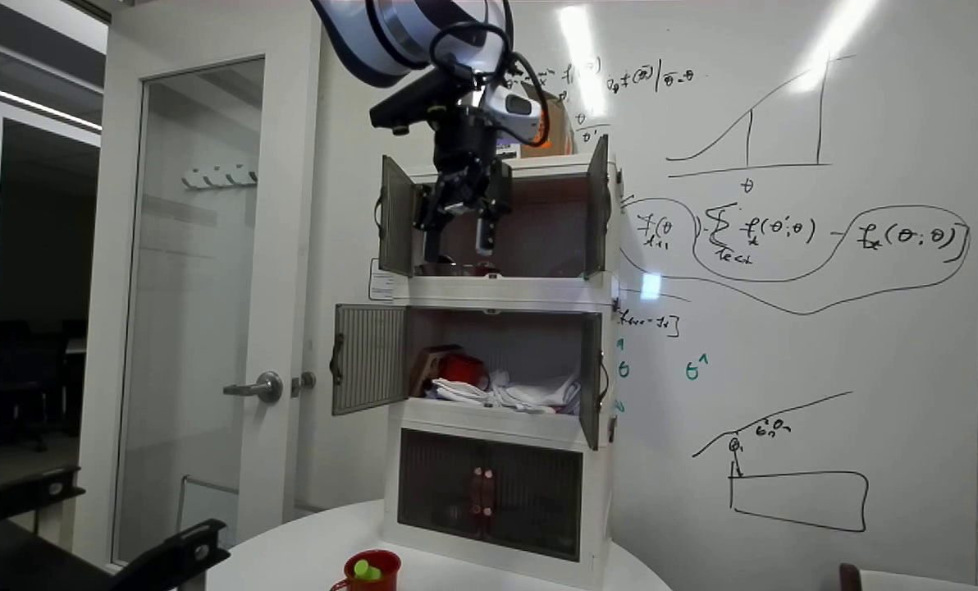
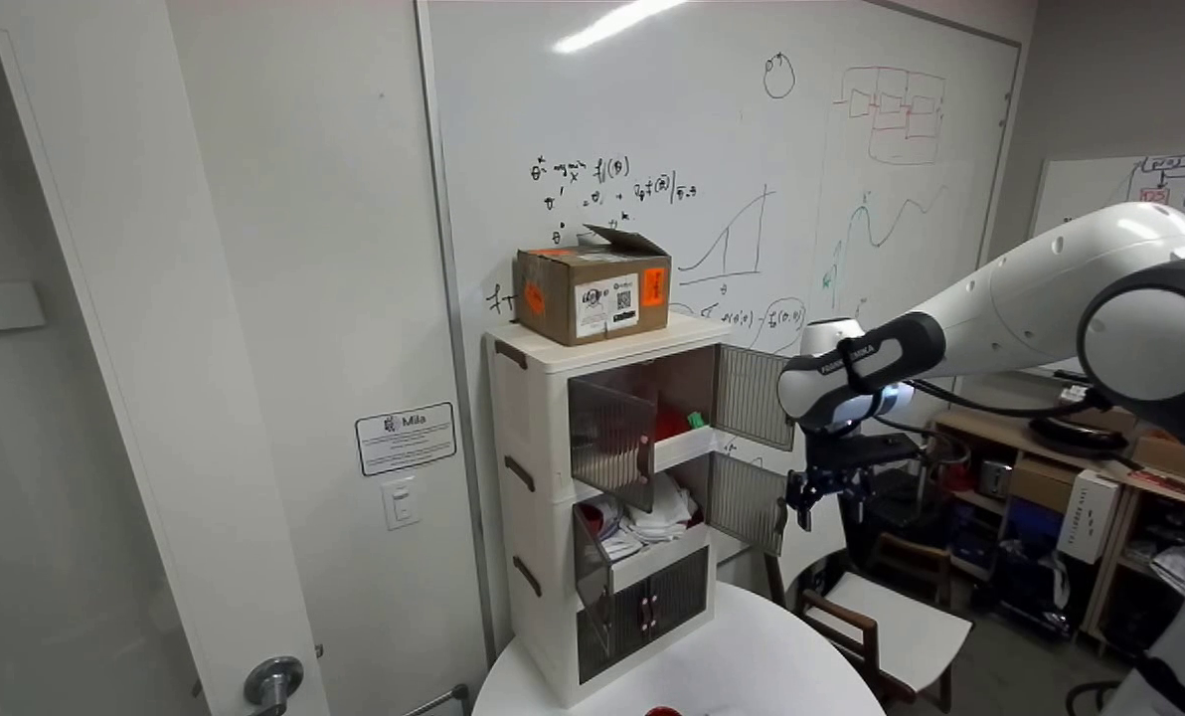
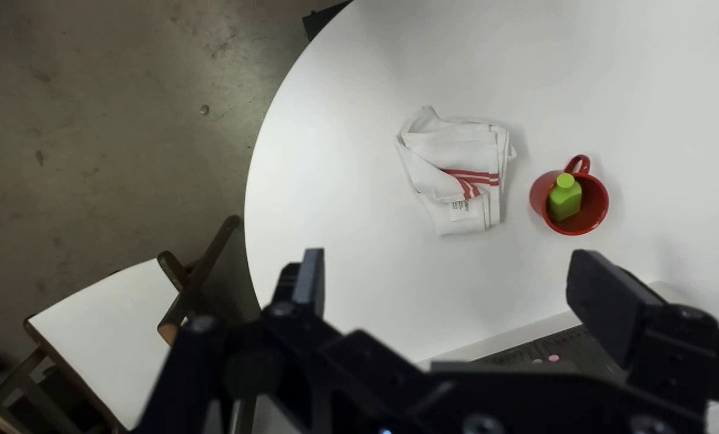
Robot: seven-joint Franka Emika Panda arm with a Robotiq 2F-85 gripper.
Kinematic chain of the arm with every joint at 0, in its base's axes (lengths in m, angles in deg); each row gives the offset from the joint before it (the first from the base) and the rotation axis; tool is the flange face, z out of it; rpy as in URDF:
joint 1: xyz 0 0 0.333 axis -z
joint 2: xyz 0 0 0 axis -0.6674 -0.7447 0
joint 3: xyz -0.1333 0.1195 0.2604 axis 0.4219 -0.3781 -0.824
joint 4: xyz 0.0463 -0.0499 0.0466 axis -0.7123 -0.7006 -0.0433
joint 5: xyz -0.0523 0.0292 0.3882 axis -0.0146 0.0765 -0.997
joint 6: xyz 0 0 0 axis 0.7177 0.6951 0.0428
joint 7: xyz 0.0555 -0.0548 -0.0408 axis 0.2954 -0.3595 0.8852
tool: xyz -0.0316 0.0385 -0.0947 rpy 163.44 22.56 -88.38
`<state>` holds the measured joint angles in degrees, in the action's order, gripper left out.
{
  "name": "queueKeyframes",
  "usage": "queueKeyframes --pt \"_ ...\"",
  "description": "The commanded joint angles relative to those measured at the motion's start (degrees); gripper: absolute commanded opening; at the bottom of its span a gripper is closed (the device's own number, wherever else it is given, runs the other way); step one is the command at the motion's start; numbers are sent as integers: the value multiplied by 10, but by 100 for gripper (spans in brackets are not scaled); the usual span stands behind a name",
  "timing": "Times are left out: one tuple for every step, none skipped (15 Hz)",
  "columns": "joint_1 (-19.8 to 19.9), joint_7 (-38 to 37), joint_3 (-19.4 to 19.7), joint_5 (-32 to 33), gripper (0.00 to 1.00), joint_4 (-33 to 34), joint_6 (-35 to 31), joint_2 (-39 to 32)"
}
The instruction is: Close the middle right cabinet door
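The middle right cabinet door is a grey, ribbed, see-through panel with a dark handle, hinged on its right edge. It stands open in both exterior views (image 1: 591,382) (image 2: 744,500). The middle left door (image 1: 370,359) is also open. The white cabinet (image 1: 489,289) stands on a round table. My gripper (image 1: 459,240) points down in front of the cabinet, apart from the doors. Its fingers are wide apart and hold nothing, as the wrist view (image 3: 447,262) shows. It also hangs beyond the open right doors in an exterior view (image 2: 831,512). The middle right door cannot be made out in the wrist view.
Both top doors (image 1: 399,215) (image 1: 597,209) stand open; the bottom doors (image 1: 489,492) are shut. White cloths (image 1: 530,392) fill the middle shelf. A cardboard box (image 2: 592,288) sits on top. A red mug (image 3: 598,208) and folded towel (image 3: 456,163) lie on the table (image 3: 335,150). A chair (image 2: 891,626) stands beside it.
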<state>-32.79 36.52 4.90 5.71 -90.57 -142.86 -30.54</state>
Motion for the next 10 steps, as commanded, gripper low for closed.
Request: queueKeyframes --pt "1 0 -1 1 100 1 1 0" --pt "1 0 -1 1 100 1 1 0" --pt "1 0 -1 1 100 1 1 0" --pt "1 0 -1 1 100 1 1 0" --pt "1 0 -1 1 100 1 1 0" --pt "1 0 -1 1 100 1 1 0" --pt "1 0 -1 1 100 1 1 0" --pt "1 0 -1 1 100 1 1 0" --pt "1 0 -1 1 100 1 1 0" --pt "-1 -16 -3 -10 100 -9 -9 18"
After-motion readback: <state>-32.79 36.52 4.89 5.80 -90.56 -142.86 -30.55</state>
